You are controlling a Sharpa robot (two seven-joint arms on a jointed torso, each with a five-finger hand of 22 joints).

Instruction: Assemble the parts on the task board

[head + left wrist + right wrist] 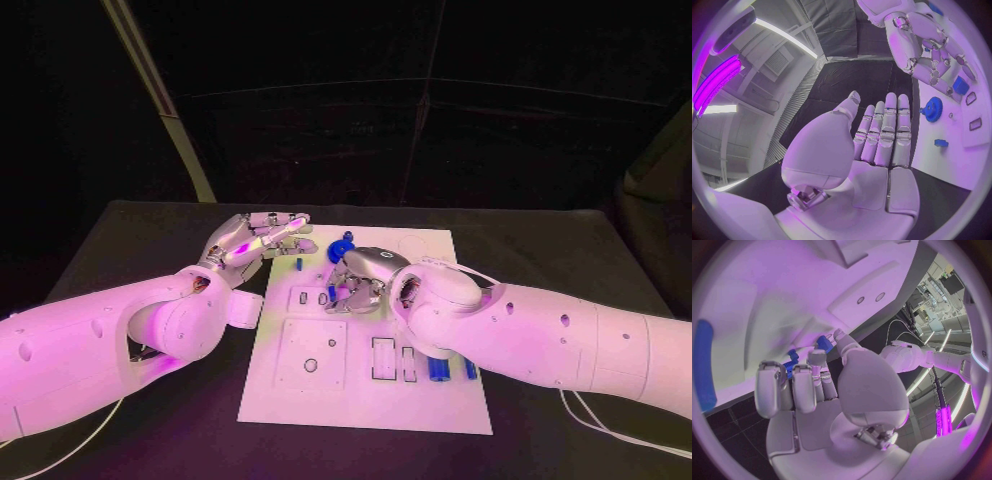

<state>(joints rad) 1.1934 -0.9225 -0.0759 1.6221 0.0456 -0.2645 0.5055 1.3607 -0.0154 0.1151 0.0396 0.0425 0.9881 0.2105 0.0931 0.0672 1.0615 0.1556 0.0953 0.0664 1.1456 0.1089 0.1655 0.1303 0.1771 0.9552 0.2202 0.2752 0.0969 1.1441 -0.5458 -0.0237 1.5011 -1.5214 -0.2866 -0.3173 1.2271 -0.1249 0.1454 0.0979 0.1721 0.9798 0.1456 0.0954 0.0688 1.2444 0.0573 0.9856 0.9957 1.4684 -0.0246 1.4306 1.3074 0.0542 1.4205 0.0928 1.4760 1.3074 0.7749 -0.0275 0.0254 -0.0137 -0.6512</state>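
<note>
The left hand (257, 240), flat and empty, hovers at the task board's (433, 405) far left edge, while the right hand (361, 280) pinches a small blue part (332, 292) (nearer arm) mid-board, gear (340, 249) just beyond.

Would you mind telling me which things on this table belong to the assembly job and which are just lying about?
Part of the job:
- task board
- blue gear
- blue parts near the board's right edge
- small blue part by the left hand
- right hand, over the board

Just lying about:
- white cable on the black table
</note>
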